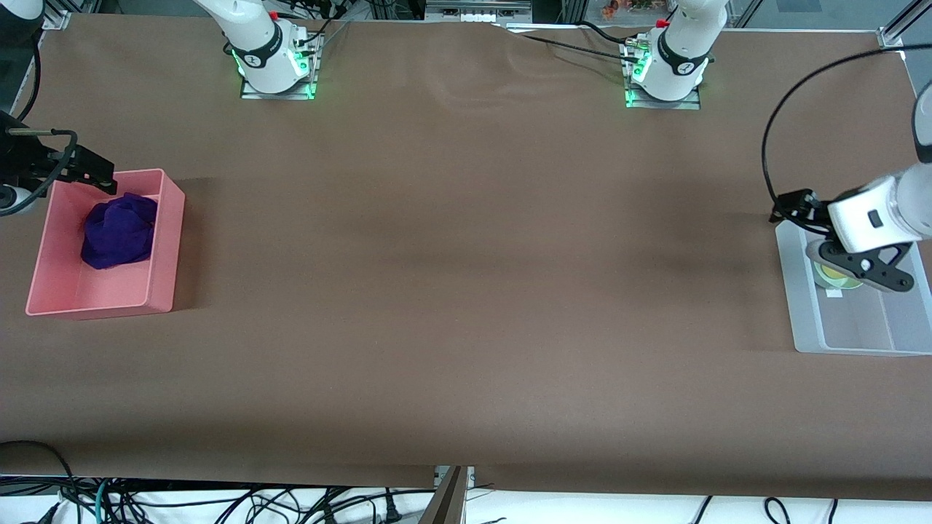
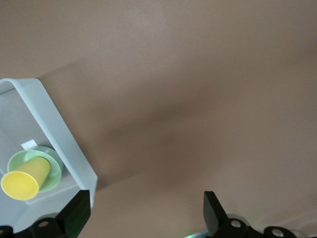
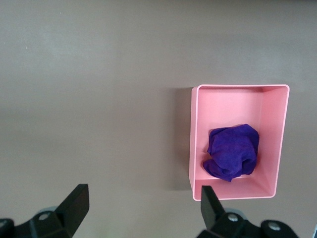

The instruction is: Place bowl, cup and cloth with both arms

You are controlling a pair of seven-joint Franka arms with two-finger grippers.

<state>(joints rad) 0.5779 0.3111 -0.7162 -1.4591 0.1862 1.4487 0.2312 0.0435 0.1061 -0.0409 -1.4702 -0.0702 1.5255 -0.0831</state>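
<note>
I had the brown table [image 1: 466, 291] spread wide in the front view, its covering smooth apart from a few shallow ripples between the two arm bases and a seam at the edge nearest the camera. Past that edge, a tangle of cables [image 1: 218, 506] lay on the floor.

At the right arm's end, the right gripper [image 1: 91, 171] hung over the table just by the pink bin [image 1: 164, 247], at the bin's corner farthest from the camera. Its wrist view gave me the two black fingers [image 3: 74, 203] spread well apart, nothing between them. The purple cloth [image 1: 119, 231] sat bunched in that bin, below the gripper and a little toward the camera from it, against one long wall.

At the left arm's end, the left gripper [image 1: 790, 207] hovered above the clear tray [image 1: 848, 335], at the tray's end farthest from the camera. Its fingers [image 2: 77, 210] also stood wide apart and carried nothing. Beneath it, in the tray, I saw the green bowl [image 2: 49, 171] with the yellow cup [image 2: 25, 179] tipped on its side inside it, mouth pointing out over the bowl's rim. From the front, the gripper's body hid most of that pair; only a sliver of green and yellow showed. A small white tab [image 2: 28, 144] lay just beside the bowl.
</note>
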